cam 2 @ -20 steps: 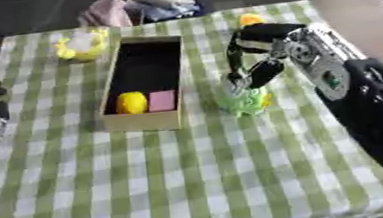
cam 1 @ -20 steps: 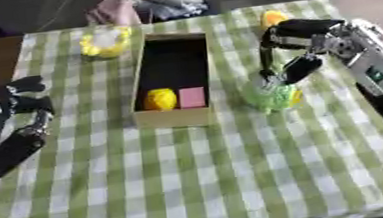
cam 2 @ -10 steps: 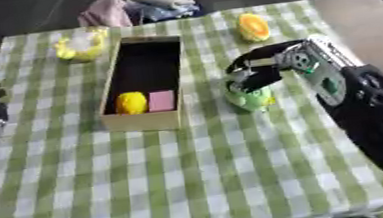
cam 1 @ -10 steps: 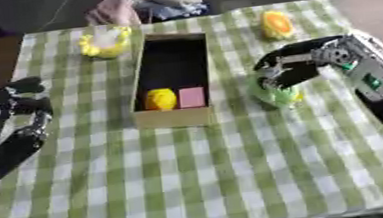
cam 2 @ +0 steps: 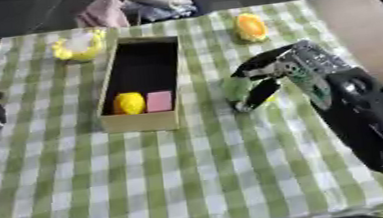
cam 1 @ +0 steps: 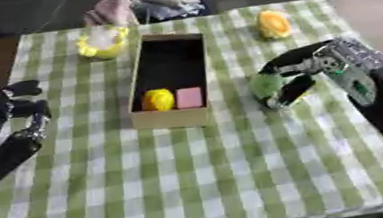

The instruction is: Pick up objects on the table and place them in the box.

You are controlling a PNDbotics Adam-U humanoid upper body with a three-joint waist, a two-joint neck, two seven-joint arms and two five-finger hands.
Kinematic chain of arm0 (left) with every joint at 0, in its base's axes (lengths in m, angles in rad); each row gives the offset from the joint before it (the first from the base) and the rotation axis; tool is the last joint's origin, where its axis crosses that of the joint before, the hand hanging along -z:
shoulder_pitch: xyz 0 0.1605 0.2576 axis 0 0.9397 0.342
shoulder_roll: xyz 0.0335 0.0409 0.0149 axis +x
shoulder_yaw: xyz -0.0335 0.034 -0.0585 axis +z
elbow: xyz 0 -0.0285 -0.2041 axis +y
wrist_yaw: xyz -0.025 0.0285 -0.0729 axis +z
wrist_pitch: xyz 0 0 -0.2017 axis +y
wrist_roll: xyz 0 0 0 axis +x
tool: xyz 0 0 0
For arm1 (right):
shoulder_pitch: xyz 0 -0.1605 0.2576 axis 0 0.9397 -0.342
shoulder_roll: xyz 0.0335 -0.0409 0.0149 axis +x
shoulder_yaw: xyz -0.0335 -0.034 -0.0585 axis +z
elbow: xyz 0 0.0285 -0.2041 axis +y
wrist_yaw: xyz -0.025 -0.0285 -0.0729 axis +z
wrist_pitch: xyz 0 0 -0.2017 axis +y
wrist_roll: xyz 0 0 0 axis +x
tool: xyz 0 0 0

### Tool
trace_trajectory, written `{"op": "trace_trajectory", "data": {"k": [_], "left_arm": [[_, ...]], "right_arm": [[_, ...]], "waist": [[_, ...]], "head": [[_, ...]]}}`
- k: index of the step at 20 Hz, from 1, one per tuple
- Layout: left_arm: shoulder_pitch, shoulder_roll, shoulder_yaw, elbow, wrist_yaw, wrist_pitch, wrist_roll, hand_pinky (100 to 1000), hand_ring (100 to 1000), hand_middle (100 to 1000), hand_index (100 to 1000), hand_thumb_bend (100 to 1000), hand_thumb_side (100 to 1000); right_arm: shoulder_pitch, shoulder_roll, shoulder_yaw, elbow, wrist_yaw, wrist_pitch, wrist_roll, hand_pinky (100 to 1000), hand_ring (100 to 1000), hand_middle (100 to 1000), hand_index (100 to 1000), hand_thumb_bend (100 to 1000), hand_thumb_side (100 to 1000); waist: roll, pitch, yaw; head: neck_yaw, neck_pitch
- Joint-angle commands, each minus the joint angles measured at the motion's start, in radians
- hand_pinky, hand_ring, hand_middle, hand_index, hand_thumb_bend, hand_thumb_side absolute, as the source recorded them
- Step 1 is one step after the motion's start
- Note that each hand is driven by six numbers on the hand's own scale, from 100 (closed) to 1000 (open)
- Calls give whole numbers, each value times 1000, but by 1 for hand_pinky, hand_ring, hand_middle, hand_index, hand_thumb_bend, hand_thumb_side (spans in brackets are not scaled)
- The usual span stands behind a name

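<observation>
A cardboard box [cam 1: 171,114] lies open in the middle of the checked tablecloth, with a yellow round thing [cam 1: 157,99] and a pink block [cam 1: 189,97] at its near end. Just right of the box sits a green object [cam 1: 267,86]. My right hand [cam 1: 295,73] has its fingers and thumb spread on either side of it, low on the cloth. An orange-yellow object [cam 1: 273,23] lies at the far right. A yellow and white object [cam 1: 104,42] sits at the far left. My left hand [cam 1: 14,128] rests open at the left edge.
The green and white checked cloth [cam 1: 193,181] covers the table, with brown tabletop [cam 1: 370,11] bare at the far right. Bundled cloths [cam 1: 141,3] lie beyond the far edge. The near half of the cloth holds no objects.
My right hand has dropped from above the green object down onto it and opened wider around it. The view has shifted slightly. The left hand has stayed put.
</observation>
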Motion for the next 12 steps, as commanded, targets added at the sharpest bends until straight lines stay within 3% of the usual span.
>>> {"op": "trace_trajectory", "data": {"k": [1, 4, 6, 12], "left_arm": [[-4, 6, 7, -8, 0, -2, -1, 769, 717, 763, 882, 100, 611], [-4, 7, 9, -9, 0, -3, -1, 770, 718, 764, 883, 100, 612], [-4, 7, 9, -9, 0, -4, -1, 771, 718, 764, 883, 100, 611], [-10, 3, 11, -13, 1, -8, -1, 772, 719, 765, 883, 100, 613]], "right_arm": [[-16, -10, -21, 5, 33, -21, -64, 635, 681, 733, 845, 203, 381], [-22, -14, -35, -11, 27, -28, -158, 496, 555, 603, 735, 117, 345], [-32, -21, -43, -35, 8, -27, -204, 446, 521, 564, 711, 100, 319], [-130, -45, -62, -102, -62, -2, -231, 425, 508, 551, 711, 100, 302]], "waist": [[-10, -26, -1], [-10, -26, -2], [-11, -26, -2], [-11, -24, 10]], "head": [[-3, 5], [-2, 5], [-3, 5], [-12, 2]]}}
